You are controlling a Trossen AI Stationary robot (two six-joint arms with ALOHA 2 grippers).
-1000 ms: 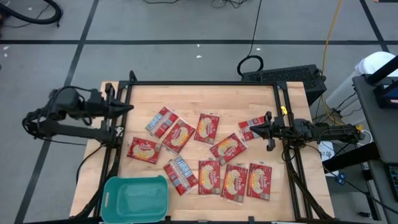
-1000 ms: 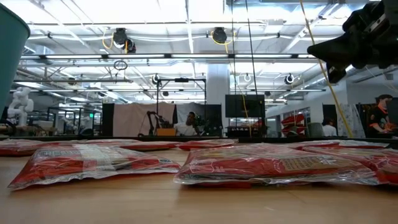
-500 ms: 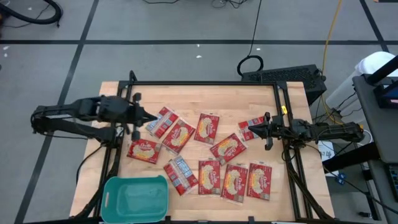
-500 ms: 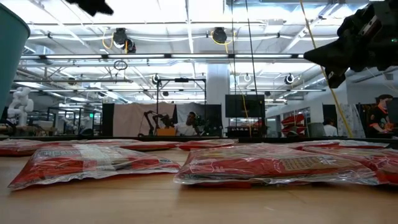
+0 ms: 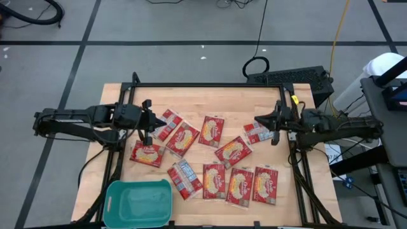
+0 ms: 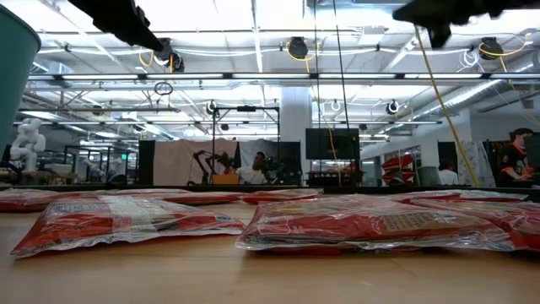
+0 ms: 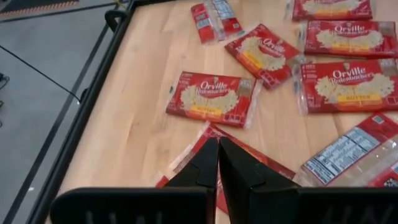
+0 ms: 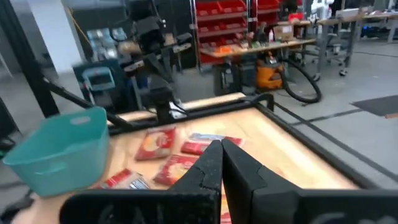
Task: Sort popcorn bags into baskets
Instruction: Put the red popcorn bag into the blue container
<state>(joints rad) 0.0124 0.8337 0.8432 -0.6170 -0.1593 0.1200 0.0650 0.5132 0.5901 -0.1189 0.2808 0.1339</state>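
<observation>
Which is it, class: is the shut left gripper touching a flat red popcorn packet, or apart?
Apart. The left gripper overlaps a packet from above; the low view shows that arm high, fingertips in view.

This is looking like a big robot lab or workshop. Long lights [image 6: 253, 38] are shining on a high ceiling. Red parts bins [image 8: 224, 25] are sitting on shelves, cables [image 5: 261, 38] are lying on the gray floor, and a person [image 6: 253, 171] is sitting far back at a desk.
</observation>
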